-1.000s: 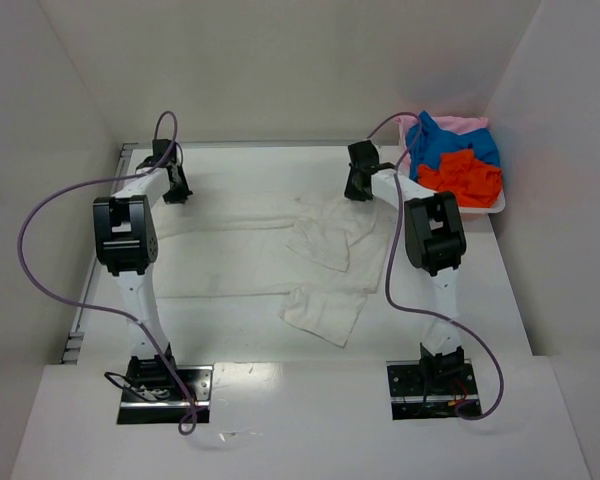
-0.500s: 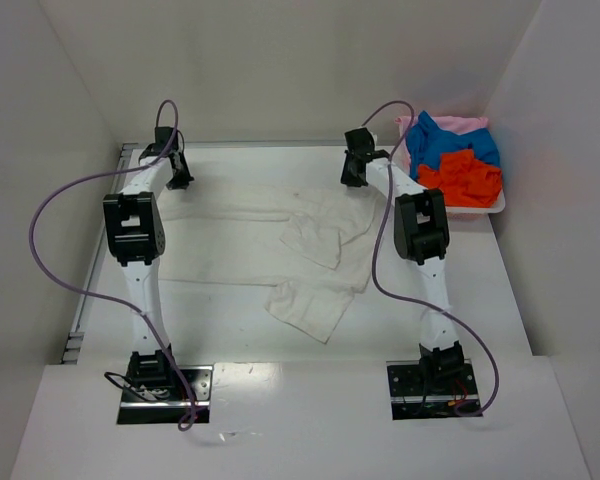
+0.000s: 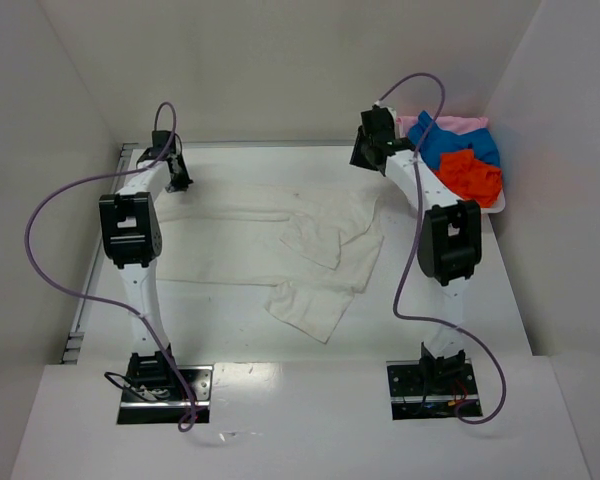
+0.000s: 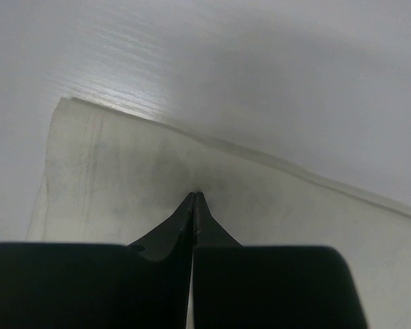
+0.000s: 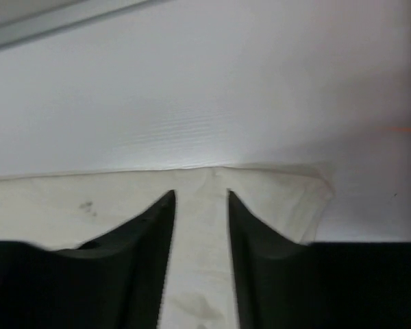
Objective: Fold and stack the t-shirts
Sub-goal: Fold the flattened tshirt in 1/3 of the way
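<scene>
Four t-shirts counted. One large plain off-white cloth t-shirt (image 3: 250, 235) lies spread on the white desk (image 3: 220, 320); one bright blue t-shirt (image 3: 440, 145), one orange-red t-shirt (image 3: 470, 178) and one pale pink t-shirt (image 3: 465, 124) sit heaped in the shallow white plastic tray (image 3: 492, 209). I judge the cloth light, limp and prone to bunching; its far-edge corners are the best holds. Left end effector (image 4: 194, 197) is clenched on that edge; right end effector (image 5: 201, 195) is released over it.

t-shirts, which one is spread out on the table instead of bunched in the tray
The large off-white cloth t-shirt, spread on the table; the bright blue, orange-red and pale pink shirts lie crumpled in the shallow white plastic tray.
</scene>
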You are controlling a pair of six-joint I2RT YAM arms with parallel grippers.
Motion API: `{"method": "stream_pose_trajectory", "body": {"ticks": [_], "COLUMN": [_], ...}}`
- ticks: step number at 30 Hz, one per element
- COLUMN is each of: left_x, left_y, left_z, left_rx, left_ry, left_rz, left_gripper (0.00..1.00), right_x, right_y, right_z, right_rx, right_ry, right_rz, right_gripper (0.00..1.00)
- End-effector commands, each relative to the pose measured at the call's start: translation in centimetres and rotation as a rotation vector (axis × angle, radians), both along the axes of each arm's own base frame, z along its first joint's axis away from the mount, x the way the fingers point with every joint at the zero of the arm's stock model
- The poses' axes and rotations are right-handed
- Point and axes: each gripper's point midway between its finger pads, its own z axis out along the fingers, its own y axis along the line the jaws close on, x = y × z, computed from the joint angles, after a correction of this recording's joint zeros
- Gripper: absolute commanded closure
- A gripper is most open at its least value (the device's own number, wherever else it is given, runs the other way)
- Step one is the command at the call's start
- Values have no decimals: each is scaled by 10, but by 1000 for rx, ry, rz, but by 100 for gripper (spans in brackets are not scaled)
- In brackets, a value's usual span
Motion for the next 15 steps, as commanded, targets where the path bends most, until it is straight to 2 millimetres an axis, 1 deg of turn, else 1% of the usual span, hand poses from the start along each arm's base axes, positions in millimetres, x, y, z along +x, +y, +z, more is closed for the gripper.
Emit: {"method": "stream_pose_trajectory", "body": {"ticks": [1,2,3,4,6,8,9,10,11,12,13,15], "left_x": [-19,-16,-20,-23,-22,-25,-26,-26,-26,-26,-26,-26], "left_y": [-6,-5,-6,-6,-8,-10,-10,-10,-10,-10,-10,-10], "left_z": [-2,4,-1,-4,-4,-8,-10,-10,-10,-10,-10,-10], "left_rx": [-21,-19,-21,-22,-29,-38,-38,-38,-38,-38,-38,-38], "left_ry": [48,30,43,52,51,61,62,62,62,62,62,62], "left_rz": [-49,-49,-49,-49,-55,-60,-60,-60,-60,-60,-60,-60], "left_gripper": [100,98,98,98,98,97,97,97,97,97,97,97], "right_x": [-19,-24,-31,-40,-49,-57,-57,-57,-60,-60,-61,-59], "right_y": [-17,-18,-21,-23,-27,-28,-28,-28,-29,-29,-29,-29], "right_z": [3,-7,-12,-29,-39,-56,-56,-62,-72,-76,-81,-90], "right_rx": [-29,-28,-32,-44,-50,-54,-54,-51,-57,-60,-62,-67], "right_ry": [3,27,46,87,112,151,151,163,185,193,202,219], "right_rz": [-39,-46,-58,-58,-72,-79,-79,-85,-85,-85,-85,-85], "right_gripper": [50,45,37,35,32,31,31,31,31,31,32,40]}}
